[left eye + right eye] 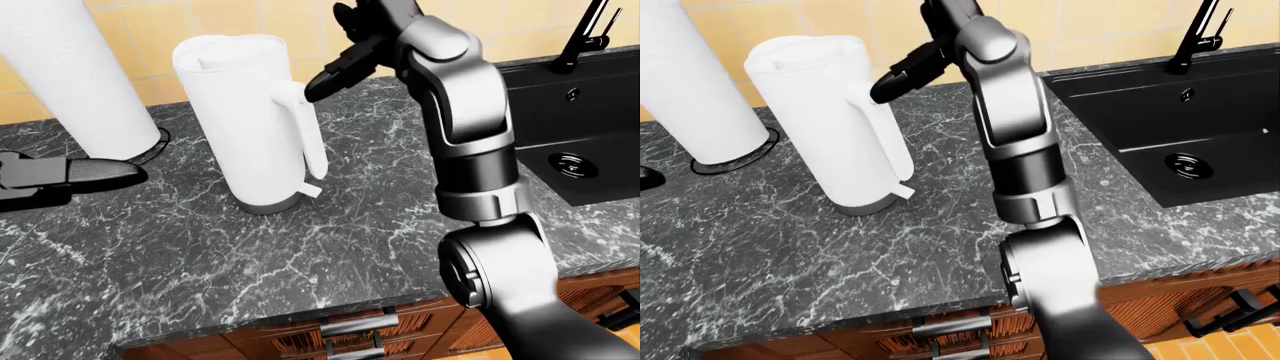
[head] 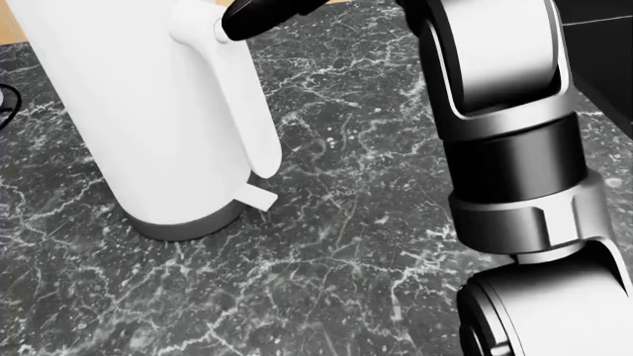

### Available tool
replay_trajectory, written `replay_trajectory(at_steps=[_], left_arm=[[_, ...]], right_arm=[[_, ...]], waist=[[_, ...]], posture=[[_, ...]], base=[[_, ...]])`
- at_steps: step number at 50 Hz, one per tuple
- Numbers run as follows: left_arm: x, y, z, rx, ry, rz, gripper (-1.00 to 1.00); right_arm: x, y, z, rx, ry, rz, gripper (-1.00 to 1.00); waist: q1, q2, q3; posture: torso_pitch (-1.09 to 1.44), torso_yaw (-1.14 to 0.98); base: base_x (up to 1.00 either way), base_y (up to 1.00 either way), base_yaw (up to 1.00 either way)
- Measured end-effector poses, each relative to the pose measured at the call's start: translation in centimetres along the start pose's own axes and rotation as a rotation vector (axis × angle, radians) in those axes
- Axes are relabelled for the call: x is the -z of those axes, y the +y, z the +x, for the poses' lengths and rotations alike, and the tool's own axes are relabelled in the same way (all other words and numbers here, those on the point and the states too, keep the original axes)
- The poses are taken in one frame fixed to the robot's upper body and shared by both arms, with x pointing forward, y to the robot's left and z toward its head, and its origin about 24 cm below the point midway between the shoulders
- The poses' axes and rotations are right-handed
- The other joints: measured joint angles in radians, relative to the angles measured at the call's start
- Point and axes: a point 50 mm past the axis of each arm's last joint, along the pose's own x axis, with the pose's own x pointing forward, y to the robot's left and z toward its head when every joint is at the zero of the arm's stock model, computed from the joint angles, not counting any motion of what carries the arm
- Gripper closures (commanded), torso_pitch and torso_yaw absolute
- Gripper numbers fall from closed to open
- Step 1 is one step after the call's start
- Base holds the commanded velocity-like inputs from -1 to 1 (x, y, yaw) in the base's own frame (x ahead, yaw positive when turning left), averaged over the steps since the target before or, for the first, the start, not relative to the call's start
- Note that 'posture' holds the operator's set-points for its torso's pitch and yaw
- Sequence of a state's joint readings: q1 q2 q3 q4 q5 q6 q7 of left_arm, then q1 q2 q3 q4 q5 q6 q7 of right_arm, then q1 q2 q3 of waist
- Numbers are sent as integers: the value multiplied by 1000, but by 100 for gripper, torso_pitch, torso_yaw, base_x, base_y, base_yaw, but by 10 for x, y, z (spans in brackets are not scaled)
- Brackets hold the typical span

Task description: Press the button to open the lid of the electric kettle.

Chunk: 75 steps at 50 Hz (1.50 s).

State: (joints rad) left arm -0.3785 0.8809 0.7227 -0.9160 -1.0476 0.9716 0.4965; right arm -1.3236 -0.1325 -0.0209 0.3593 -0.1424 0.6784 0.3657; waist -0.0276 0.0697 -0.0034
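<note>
The kettle (image 1: pixel 255 124) stands upright on the dark marble worktop (image 1: pixel 330 247), and its lid (image 1: pixel 228 54) is down, so the opening is not yet done. The button itself I cannot make out; it should sit at the top of the handle (image 1: pixel 300 120).

The right robot hand (image 1: pixel 345 64) has a dark fingertip (image 2: pixel 247 18) touching, or just short of, that handle top. It grasps nothing; beyond that I cannot tell how its other fingers sit. What seems left is a firm push down.

Left of the kettle stands a tall white cylinder (image 1: pixel 70 75). Further left and lower, the left robot hand (image 1: pixel 60 176) rests low over the worktop, holding nothing, fingers extended. Well to the kettle's right lies a black sink (image 1: pixel 580 120).
</note>
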Motion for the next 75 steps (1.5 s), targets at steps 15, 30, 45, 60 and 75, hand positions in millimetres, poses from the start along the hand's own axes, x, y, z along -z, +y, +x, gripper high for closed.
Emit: replay_trajectory(at_steps=[15, 30, 45, 60, 75], left_arm=[[-1, 0, 0, 1, 0, 0, -100], [0, -1, -1, 2, -1, -1, -100], [0, 0, -1, 1, 0, -1, -100], [0, 0, -1, 0, 0, -2, -100], [0, 0, -2, 0, -2, -1, -100]], right_arm=[[4, 1, 3, -1, 7, -2, -100], [12, -2, 8, 13, 20, 2, -100], [14, 0, 12, 13, 19, 8, -100], [12, 6, 20, 33, 28, 24, -100], [17, 10, 18, 138, -63, -6, -100]], waist=[[0, 1, 0], [-1, 2, -2], [-2, 4, -3], [-5, 9, -3], [-6, 12, -9]], posture=[[-13, 0], [-13, 0], [-13, 0], [-13, 0], [-13, 0]], base=[[0, 0, 0], [0, 0, 0], [0, 0, 0], [0, 0, 0], [0, 0, 0]])
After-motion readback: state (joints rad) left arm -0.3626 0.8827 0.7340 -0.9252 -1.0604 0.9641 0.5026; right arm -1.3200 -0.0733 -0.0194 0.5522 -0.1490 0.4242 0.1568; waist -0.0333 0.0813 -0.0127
